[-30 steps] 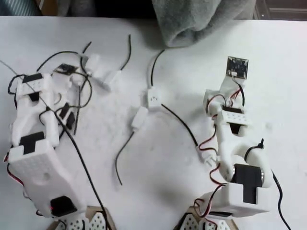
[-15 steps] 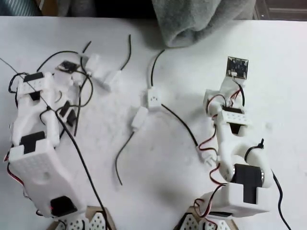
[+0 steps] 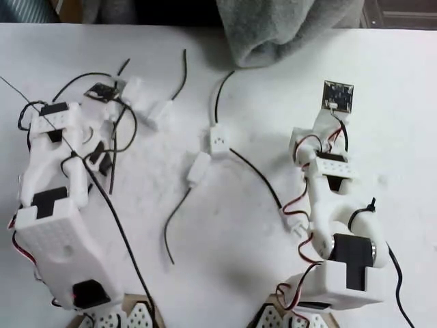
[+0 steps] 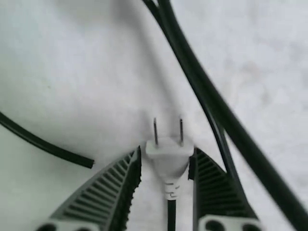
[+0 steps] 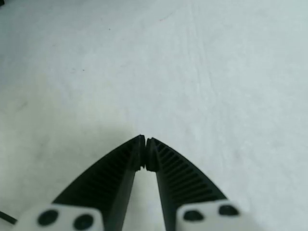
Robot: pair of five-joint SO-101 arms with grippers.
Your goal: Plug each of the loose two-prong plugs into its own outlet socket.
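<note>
Closing on the white two-prong plug (image 4: 168, 156) on its black cord, your left gripper (image 4: 166, 154) has jaws around its body near the left edge of the table (image 3: 382, 61). Your right gripper (image 5: 145, 140) sits with jaws pinched together, empty. Mid-table, the white square outlet socket (image 3: 219, 139) looks unfilled, so I'd say all the plugging is left to do.

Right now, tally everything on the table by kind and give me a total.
White plug and socket bodies: at least 6, one of them a two-prong plug between the left gripper's jaws
Robot arms: 2
Grey cloth: 1
Total: at least 9
</note>
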